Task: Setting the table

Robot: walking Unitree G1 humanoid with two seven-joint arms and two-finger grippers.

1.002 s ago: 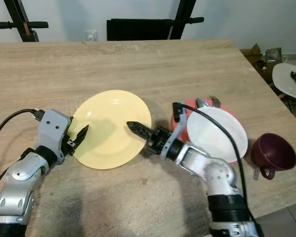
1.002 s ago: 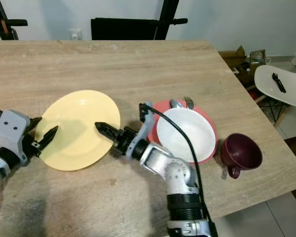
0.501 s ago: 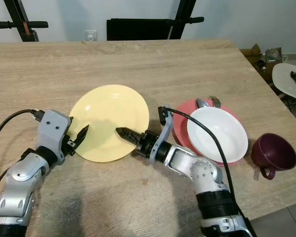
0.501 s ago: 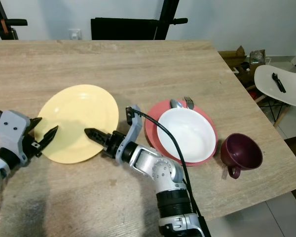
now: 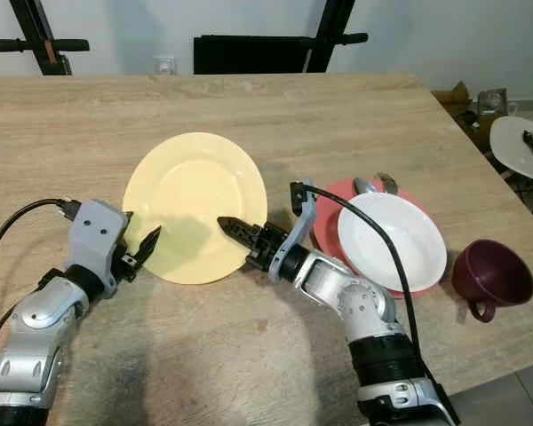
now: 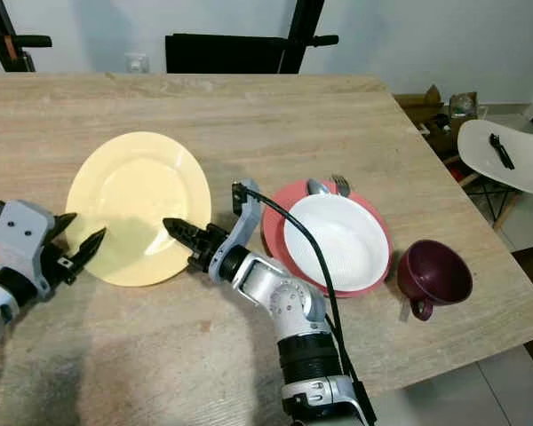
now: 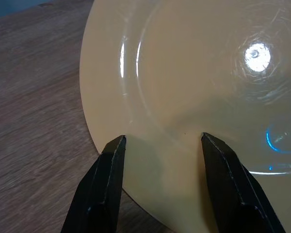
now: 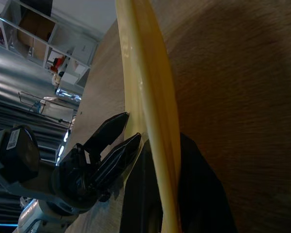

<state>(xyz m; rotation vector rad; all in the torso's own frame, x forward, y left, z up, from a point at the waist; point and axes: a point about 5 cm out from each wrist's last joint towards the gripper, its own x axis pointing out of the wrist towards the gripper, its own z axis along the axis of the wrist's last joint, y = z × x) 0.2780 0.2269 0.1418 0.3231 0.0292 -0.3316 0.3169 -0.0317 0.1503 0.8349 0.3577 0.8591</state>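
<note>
The yellow plate (image 5: 195, 206) is held above the wooden table (image 5: 249, 106), left of the red plate (image 5: 324, 226) that carries the white bowl (image 5: 391, 241); a maroon cup (image 5: 491, 277) stands further right. The right gripper (image 5: 234, 228) pinches the yellow plate's near right rim, one finger above and one beneath, as the right wrist view shows edge-on. The left gripper (image 5: 140, 248) waits at the near left rim, fingers spread, both above the plate's upper face. To place the plate well, the pinch should stay firm and level, the plate carried over the wood, and released only once it lies flat, well apart from the red plate.
</note>
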